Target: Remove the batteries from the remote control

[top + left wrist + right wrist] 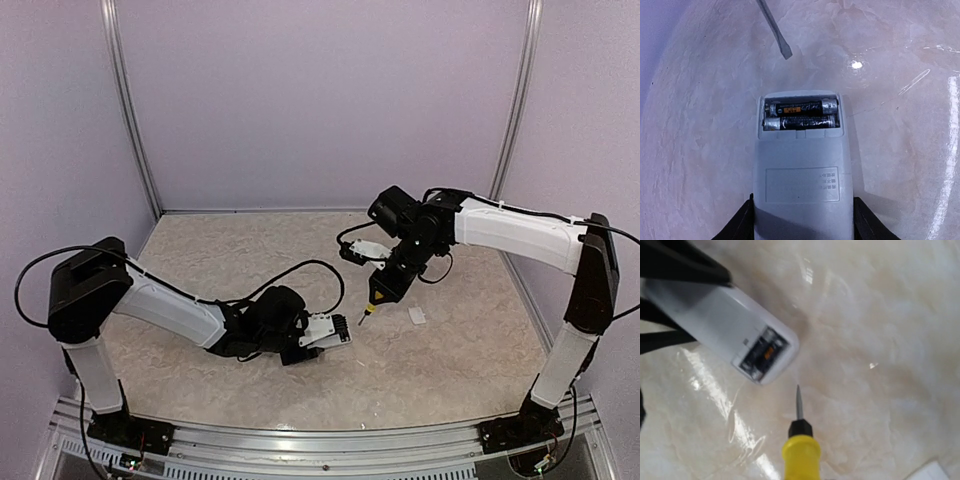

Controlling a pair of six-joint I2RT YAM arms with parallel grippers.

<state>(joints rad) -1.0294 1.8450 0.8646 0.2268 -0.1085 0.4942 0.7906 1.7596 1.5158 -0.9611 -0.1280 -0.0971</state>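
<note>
Left wrist — left gripper (pixel 802 221) clamps white remote control (pixel 802 172), two dark batteries (pixel 801 115) exposed; right gripper (pixel 387 281) holds screwdriver (pixel 801 452).

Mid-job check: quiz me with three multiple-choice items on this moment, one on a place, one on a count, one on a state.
1. Where is the screwdriver tip?
A. inside the battery bay
B. just off the remote control's open end, apart from it
C. under the remote control

2. How many batteries sit in the compartment?
A. none
B. one
C. two

3. The compartment is:
A. open
B. covered
C. taped shut

Answers:
1. B: both wrist views show bare table between tip and remote control.
2. C: two dark cells lie side by side.
3. A: the cells are exposed, and the white cover piece lies on the table.
</note>
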